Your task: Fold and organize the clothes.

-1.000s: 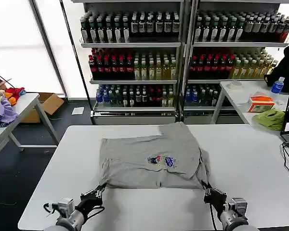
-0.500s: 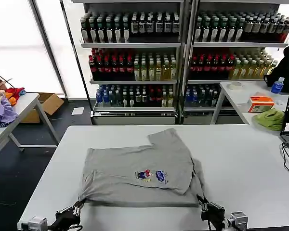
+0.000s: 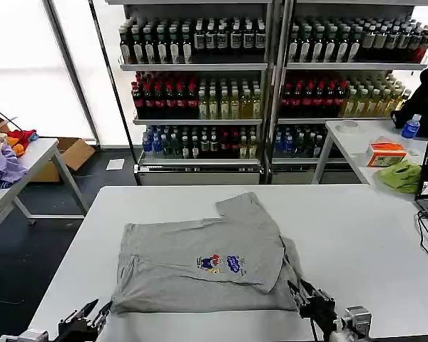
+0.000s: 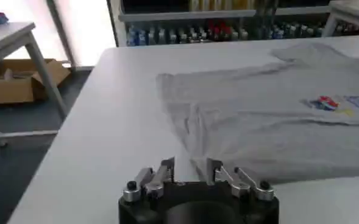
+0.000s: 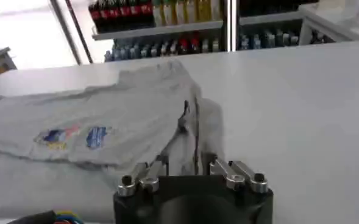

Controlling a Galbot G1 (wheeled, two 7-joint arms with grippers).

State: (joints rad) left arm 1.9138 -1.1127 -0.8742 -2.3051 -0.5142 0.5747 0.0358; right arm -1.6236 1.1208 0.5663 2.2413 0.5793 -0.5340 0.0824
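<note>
1. On the white table (image 3: 371, 235) in front of me, one grey shirt (image 3: 200, 267) lies folded and flat, chest print (image 3: 220, 263) facing up, a sleeve flap pointing toward the far edge.
2. My left gripper (image 3: 82, 324) sits at the table's near left corner, just off the shirt's near left corner. Fingers (image 4: 165, 170) spread apart, nothing between them; cloth edge lies just ahead of them, not touching.
3. My right gripper (image 3: 308, 298) is at the shirt's near right corner, against the bunched fabric there. Fingers (image 5: 156, 168) fully open; shirt folds lie right in front of them, but they do not pinch any cloth.
4. Beyond the table: shelves of bottled drinks (image 3: 200, 85). A side table on my left carries a heap of coloured cloth (image 3: 3, 157).
</note>
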